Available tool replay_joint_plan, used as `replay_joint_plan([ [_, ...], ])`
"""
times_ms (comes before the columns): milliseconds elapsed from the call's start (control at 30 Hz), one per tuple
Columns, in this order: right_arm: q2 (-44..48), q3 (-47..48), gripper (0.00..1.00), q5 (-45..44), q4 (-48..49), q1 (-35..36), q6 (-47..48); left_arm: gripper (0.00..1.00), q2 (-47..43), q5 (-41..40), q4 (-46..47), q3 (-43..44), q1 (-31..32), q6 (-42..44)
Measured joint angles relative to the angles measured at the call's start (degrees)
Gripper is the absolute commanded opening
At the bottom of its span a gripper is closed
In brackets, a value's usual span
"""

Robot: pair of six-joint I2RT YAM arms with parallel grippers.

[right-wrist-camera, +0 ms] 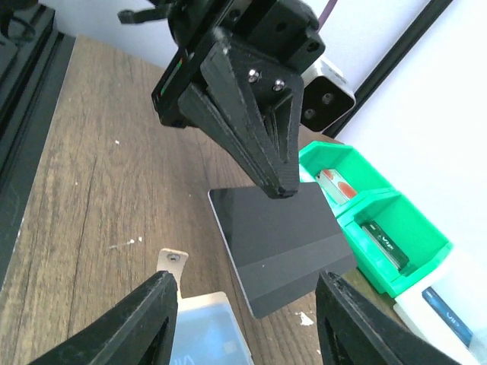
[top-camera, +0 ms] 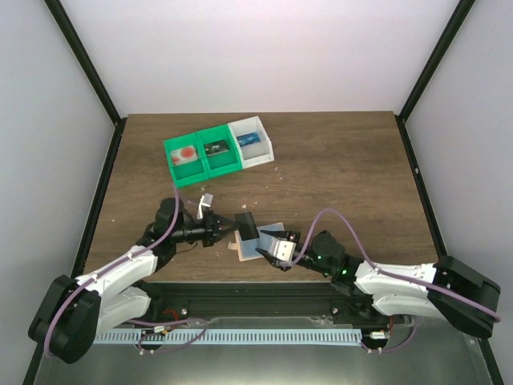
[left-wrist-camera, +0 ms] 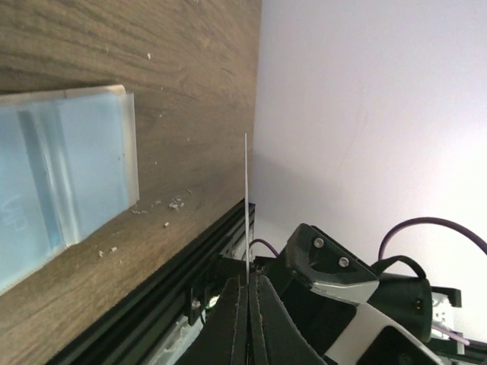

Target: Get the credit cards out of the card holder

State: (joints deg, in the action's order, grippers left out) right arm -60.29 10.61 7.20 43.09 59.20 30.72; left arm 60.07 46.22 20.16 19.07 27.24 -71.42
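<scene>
Left gripper [right-wrist-camera: 280, 189] pinches a thin dark credit card [right-wrist-camera: 285, 245], jaws closed on it, at twelve o'clock of the tan card holder [top-camera: 237, 250]. The holder and its light-blue card [top-camera: 255, 242] lie under the half-open, empty right gripper [right-wrist-camera: 243, 315].

The left gripper [right-wrist-camera: 279, 188] covers one edge of the dark card [right-wrist-camera: 283, 247]. From the left wrist, that card is only an edge-on line. The light blue card [left-wrist-camera: 53, 175], by the near edge of the table [top-camera: 345, 168], is cut off in both wrist views. In the bins [top-camera: 200, 173] lie a white and red thing, a dark one and a blue one.
</scene>
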Motion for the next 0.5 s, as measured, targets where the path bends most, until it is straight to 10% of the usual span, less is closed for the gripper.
replay_joint_plan([
  [367, -9.29, 0.00, 0.49, -4.63, 6.10, 2.71, 9.99, 0.00, -1.75, 3.52, 2.62, -2.49, 0.00, -5.90],
  [500, -11.32, 0.00, 0.28, -6.23, 9.94, 3.63, 12.81, 0.00, -2.45, 3.74, 2.01, -2.60, 0.00, -5.73],
])
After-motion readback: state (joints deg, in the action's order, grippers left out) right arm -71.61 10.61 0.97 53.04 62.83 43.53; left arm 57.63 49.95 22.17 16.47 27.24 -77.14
